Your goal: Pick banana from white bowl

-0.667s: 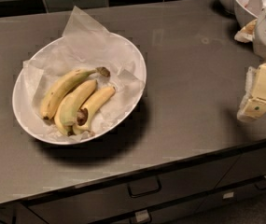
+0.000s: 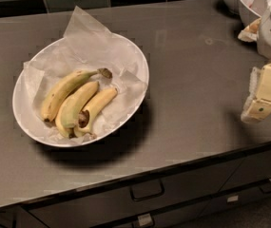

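A large shallow oval white bowl [image 2: 135,65], lined with crinkled white paper, sits on the grey counter at the left. Three yellow bananas [image 2: 75,103] lie side by side in it, the left one's stem toward the upper right. My gripper [image 2: 263,99] hangs at the far right edge of the view, well to the right of the bowl and above the counter. Only one cream-coloured finger [image 2: 268,91] shows plainly, and nothing is seen in it.
The grey counter [image 2: 197,61] runs back to a dark tiled wall. Smaller, deeper white bowls [image 2: 249,1] stand at the back right corner, behind my arm. Drawers with handles [image 2: 147,190] lie below the counter's front edge.
The view and the gripper have barely shifted. The bowl and the bananas lie as before.
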